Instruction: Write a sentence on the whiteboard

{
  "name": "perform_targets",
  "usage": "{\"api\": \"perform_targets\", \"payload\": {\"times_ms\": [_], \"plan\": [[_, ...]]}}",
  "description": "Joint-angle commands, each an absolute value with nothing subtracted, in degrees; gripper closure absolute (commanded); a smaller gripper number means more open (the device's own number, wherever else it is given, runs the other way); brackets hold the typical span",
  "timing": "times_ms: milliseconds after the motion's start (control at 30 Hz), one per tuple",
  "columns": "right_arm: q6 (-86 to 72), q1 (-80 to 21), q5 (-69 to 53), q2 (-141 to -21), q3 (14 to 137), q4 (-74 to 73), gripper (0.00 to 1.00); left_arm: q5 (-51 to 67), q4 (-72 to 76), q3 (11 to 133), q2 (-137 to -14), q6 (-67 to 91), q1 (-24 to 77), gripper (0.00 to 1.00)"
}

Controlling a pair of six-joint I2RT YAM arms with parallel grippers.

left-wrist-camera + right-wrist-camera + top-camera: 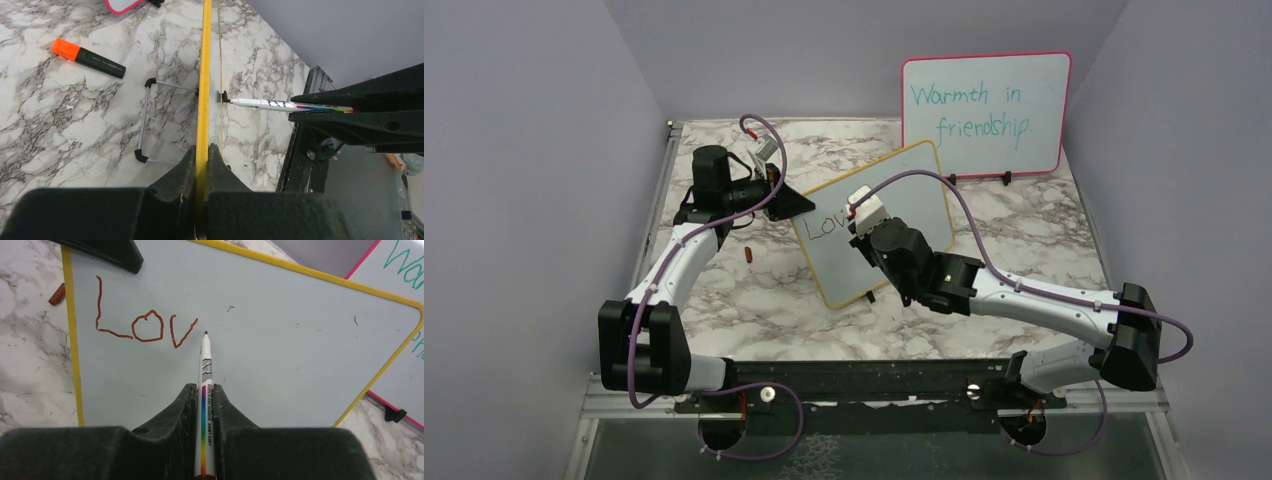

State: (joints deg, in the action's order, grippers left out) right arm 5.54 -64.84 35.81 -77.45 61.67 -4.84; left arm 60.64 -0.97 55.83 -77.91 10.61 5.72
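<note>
The whiteboard (904, 200), yellow-framed, stands tilted in mid-table. My left gripper (776, 200) is shut on its left edge; in the left wrist view the yellow frame (202, 85) runs straight up from between the jaws of the left gripper (202, 150). My right gripper (205, 390) is shut on a white marker (205, 365) with a rainbow stripe. The marker's tip sits at the board face just right of the brown letters "Lov" (145, 327), the only part of the sentence that shows. From above, the right gripper (861, 215) covers the board's middle beside the letters (824, 226).
A pink-framed board (984, 100) with teal writing stands at the back right. A black highlighter with an orange cap (87, 57) and a wire stand (145, 120) lie behind the whiteboard. A small red-brown cap (750, 254) lies on the marble left of it.
</note>
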Motion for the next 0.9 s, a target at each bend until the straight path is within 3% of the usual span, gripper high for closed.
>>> {"api": "perform_targets", "payload": {"times_ms": [0,867], "plan": [[4.3,-64.6,34.8,-77.2,61.1,-5.5,0.99,57.7,-6.1,55.0,-79.6,5.2,7.4,1.0],[3.6,-64.1,33.1,-78.6,61.0,-5.5,0.99,57.7,-6.1,55.1,-79.9,5.1,7.4,1.0]]}}
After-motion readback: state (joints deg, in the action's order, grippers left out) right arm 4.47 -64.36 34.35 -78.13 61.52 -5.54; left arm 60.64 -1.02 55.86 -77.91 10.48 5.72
